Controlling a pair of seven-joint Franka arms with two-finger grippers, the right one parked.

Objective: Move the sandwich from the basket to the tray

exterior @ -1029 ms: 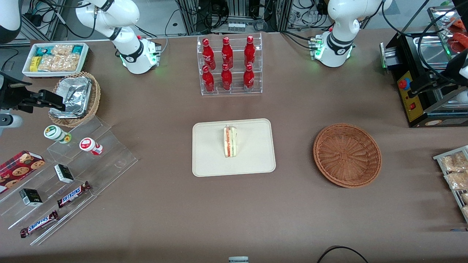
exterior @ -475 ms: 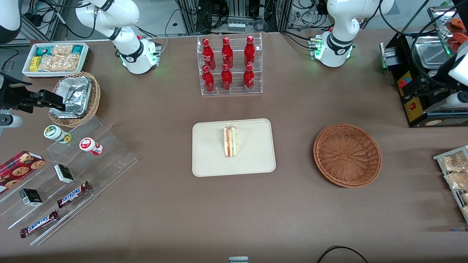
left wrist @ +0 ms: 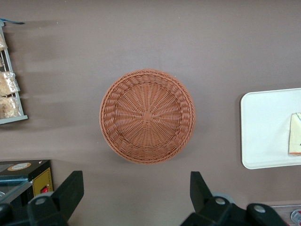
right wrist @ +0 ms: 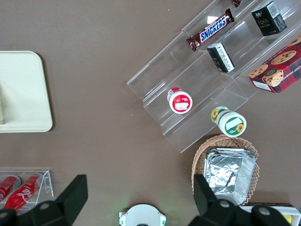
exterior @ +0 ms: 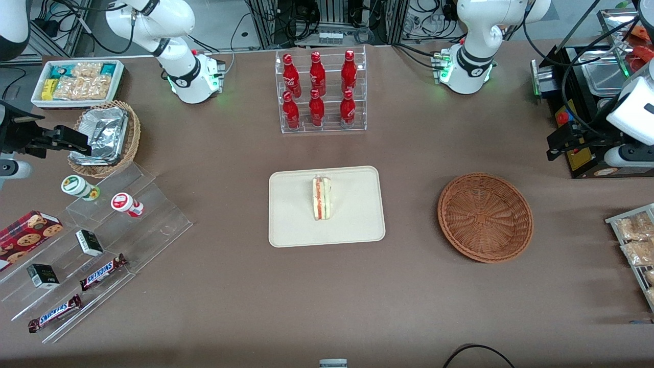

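The sandwich (exterior: 322, 198), a pale wedge with red and green filling, lies on the cream tray (exterior: 291, 225) at mid-table; its edge also shows in the left wrist view (left wrist: 295, 141), on the tray (left wrist: 263, 132). The round brown wicker basket (exterior: 485, 216) stands empty, toward the working arm's end of the tray; it also shows in the left wrist view (left wrist: 147, 116). My gripper (exterior: 554, 142) is open and empty, high above the table, farther from the front camera than the basket. Its fingers (left wrist: 69, 190) stand wide apart over bare table.
A rack of red bottles (exterior: 319, 92) stands farther from the front camera than the tray. A black machine (exterior: 587, 153) and a rack of bagged snacks (exterior: 636, 240) sit at the working arm's end. Clear steps with snacks (exterior: 92, 245) and a foil-lined basket (exterior: 104, 135) are at the parked arm's end.
My gripper has come further into the front view from the working arm's end, moving toward the table's middle above the black machine. The sandwich, tray and basket have not moved.
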